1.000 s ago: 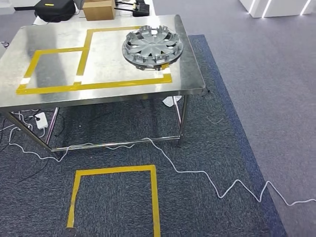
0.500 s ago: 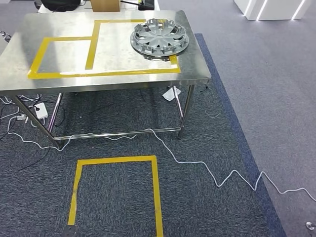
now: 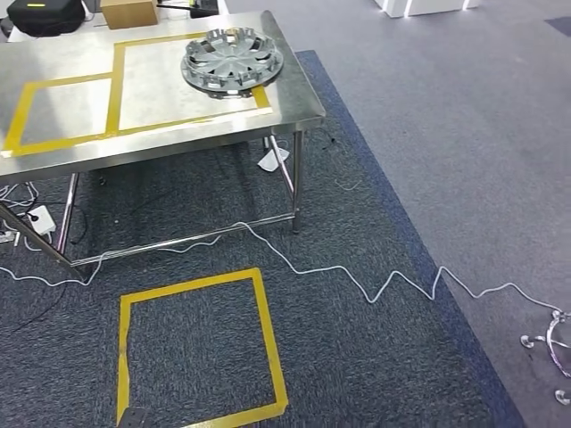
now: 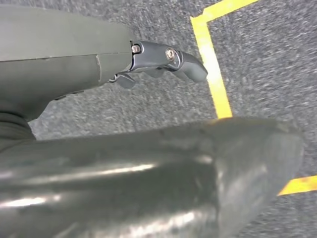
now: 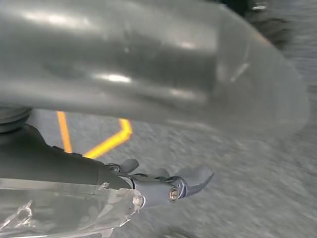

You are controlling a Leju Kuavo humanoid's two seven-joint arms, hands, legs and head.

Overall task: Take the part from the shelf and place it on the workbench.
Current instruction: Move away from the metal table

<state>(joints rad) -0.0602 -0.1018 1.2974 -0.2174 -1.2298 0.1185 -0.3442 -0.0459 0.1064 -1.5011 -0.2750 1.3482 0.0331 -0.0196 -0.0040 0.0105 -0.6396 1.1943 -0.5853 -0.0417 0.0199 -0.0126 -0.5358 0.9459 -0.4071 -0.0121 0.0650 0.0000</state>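
The part [image 3: 232, 61], a round silver wheel cover with spokes and a notched rim, lies flat on the workbench [image 3: 296, 89], near its right end, overlapping the corner of the yellow tape outline [image 3: 114, 85] marked on the steel top. Being a disc, it has no long axis; its face looks upward. It appears already delivered, so the task looks near its end or complete.

From the hands it lies well apart, forward and above: both arms hang low beside the body, their wrist views looking down at carpet. The left hand [image 4: 164, 57] shows grey fingers extended loosely over the floor with nothing between them. The right hand [image 5: 168, 186] looks the same, fingers stretched out and empty, though the picture is blurred. Neither hand is clearly nearer the part.

The workbench is polished stainless steel on thin tubular legs and throws soft reflections. Beneath it stretches dark blue-grey carpet [image 3: 377, 374], coarse and flecked, with a yellow tape square [image 3: 266, 334] on the floor before the bench. A thin white cable [image 3: 336, 272] snakes across the carpet. A cardboard box [image 3: 128, 12] and a black bag [image 3: 44, 15] sit beyond the bench.
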